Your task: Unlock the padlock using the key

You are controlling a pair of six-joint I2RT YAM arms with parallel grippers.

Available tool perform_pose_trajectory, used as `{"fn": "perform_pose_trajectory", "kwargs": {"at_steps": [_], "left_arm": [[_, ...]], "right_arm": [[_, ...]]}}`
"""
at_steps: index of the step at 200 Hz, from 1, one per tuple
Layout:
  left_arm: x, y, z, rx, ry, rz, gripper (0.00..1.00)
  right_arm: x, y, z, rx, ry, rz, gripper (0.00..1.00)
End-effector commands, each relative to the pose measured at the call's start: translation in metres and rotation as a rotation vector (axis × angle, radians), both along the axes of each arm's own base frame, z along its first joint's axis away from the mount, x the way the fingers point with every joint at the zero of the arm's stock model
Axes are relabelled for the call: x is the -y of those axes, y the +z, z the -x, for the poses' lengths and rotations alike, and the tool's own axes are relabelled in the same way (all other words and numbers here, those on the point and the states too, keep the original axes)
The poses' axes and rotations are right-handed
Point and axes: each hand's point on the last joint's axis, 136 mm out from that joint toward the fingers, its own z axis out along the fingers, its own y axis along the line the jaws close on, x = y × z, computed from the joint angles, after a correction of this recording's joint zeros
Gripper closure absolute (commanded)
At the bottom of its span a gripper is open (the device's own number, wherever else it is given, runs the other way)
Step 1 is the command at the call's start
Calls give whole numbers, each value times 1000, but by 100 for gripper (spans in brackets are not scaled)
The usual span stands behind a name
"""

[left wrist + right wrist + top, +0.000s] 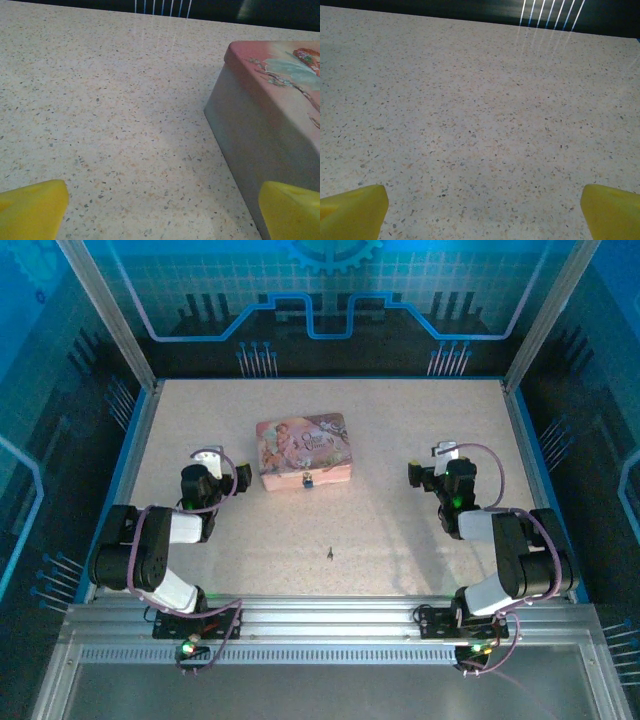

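Note:
The tiny padlock [308,479] hangs at the front edge of the pink picture box [303,451], mid-table. The thin dark key [330,553] lies alone on the speckled tabletop, nearer the arms and slightly right of the padlock. My left gripper [208,460] rests left of the box, open, its yellow fingertips [32,209] wide apart over bare table, with the box's side wall [260,135] just to its right. My right gripper [441,458] sits well right of the box, open, its fingertips [355,210] spread with nothing between them.
The speckled table [400,530] is bounded by blue edging and aluminium posts at the back corners [150,385]. A metal rail [320,615] runs along the near edge by the arm bases. Purple cables [488,455] loop off both arms.

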Motion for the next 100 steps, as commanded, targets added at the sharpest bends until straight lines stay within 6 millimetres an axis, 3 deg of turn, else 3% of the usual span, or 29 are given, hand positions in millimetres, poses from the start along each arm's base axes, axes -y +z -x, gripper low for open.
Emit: {"fn": "perform_pose_trajectory", "kwargs": {"at_steps": [1,62,100], "left_arm": [[2,11,-5,43,-25,-8,1],[0,11,-5,42,-10,-8,1],[-10,30,4,77,36,10,1]], "right_arm": [[2,4,0,24,-15,-10,0],[2,4,-1,24,-13,-14,0],[14,17,-2,-20,-73,-36,0]]}}
